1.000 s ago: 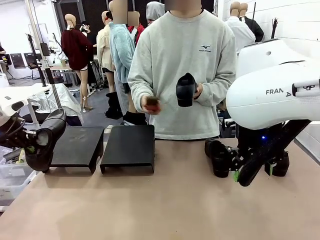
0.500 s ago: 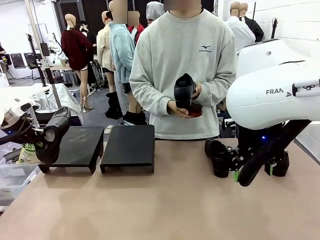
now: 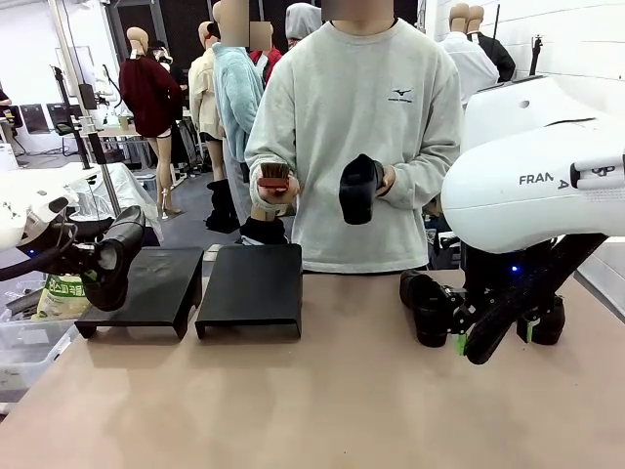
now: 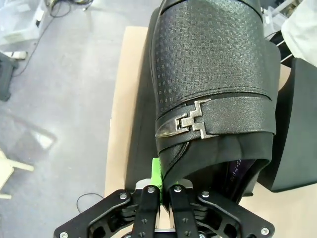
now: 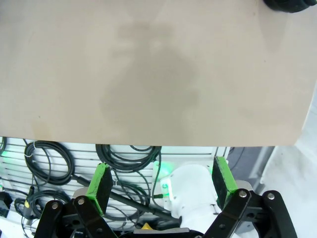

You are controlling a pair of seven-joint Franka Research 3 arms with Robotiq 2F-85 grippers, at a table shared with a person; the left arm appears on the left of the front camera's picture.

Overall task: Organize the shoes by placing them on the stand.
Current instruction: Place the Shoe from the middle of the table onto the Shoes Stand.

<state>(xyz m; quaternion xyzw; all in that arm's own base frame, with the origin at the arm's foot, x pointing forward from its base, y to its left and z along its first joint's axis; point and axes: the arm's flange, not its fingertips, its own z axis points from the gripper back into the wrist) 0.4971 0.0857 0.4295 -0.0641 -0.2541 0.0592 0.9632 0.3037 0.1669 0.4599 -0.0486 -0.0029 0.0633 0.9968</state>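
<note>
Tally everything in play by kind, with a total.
shoes: 4 (one in left tool, one in person's hand, two on table, right side)
stands: 2
brush: 1
Total: 7

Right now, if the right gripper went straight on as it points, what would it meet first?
Most likely the bare table, near its edge. Nothing lies between it and the open right gripper; the shoe sits well off that line.

Shoe (image 3: 112,259) nearer stand (image 3: 161,280); brush (image 3: 273,177) higher
</note>
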